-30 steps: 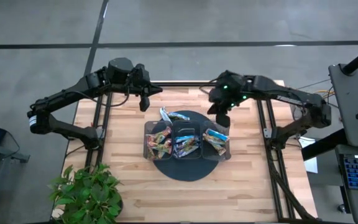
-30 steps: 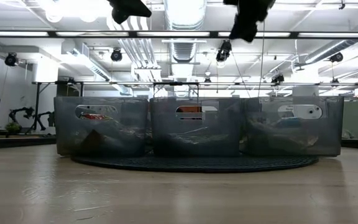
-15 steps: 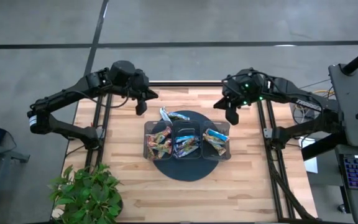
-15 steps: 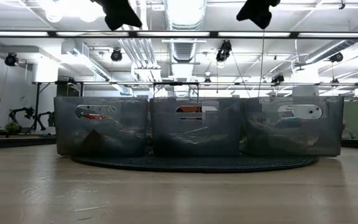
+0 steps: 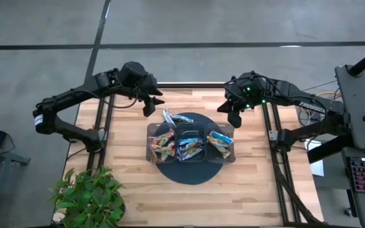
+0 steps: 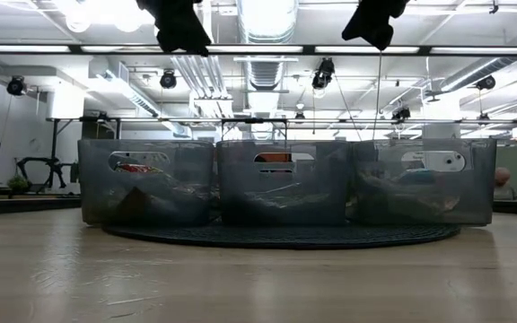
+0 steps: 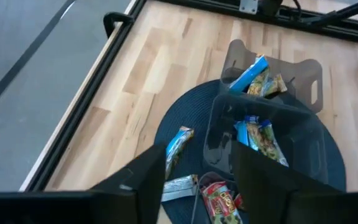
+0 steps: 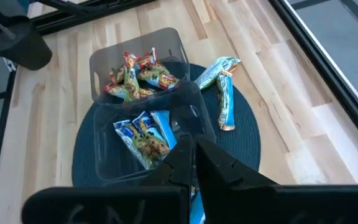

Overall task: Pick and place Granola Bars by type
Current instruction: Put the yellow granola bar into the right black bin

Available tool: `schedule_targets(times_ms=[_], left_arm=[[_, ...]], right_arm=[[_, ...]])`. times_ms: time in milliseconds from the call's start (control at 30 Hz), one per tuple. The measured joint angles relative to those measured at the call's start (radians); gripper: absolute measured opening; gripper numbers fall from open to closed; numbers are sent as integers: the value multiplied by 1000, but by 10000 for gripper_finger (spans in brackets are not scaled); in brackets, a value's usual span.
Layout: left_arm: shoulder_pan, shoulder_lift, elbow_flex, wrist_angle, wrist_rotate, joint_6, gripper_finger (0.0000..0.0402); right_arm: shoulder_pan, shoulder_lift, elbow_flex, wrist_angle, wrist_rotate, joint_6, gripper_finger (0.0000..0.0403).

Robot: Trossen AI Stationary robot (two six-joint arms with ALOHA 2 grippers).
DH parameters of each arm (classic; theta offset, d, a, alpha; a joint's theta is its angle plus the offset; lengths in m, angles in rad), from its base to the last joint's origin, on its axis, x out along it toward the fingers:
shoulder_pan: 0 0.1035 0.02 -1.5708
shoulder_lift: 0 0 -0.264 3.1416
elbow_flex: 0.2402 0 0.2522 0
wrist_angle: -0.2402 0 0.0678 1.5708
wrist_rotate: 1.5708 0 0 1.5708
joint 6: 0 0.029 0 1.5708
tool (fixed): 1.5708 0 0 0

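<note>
We see shiny foil granola bars, a see-through grey plastic tray, a dark woven mat, and a smooth pale wood table.

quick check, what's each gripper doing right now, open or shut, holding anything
Left gripper: open, holding nothing, up above the two loose light blue foil-wrapped granola bars on the dark round mat.
Right gripper: shut, holding nothing, up over the table.

place: lab/workshop | cues: exposed ceiling ducts, concrete floor
</note>
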Motion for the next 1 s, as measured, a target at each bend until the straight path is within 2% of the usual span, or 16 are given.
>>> schedule_targets(times_ms=[233,600,700,867,1000], left_arm=[[0,71,31,-15,-15,84,215],[-2,211,39,-96,-58,418,218],[-2,253,39,-96,-108,487,218],[-2,314,39,-96,-149,473,218],[0,353,38,-95,-192,324,218]], right_arm=[[0,0,0,0,0,6,11],[0,-1,0,0,-2,18,11],[0,-1,0,0,-2,31,11],[0,-1,0,0,-2,38,11],[0,-1,0,-1,-2,52,11]])
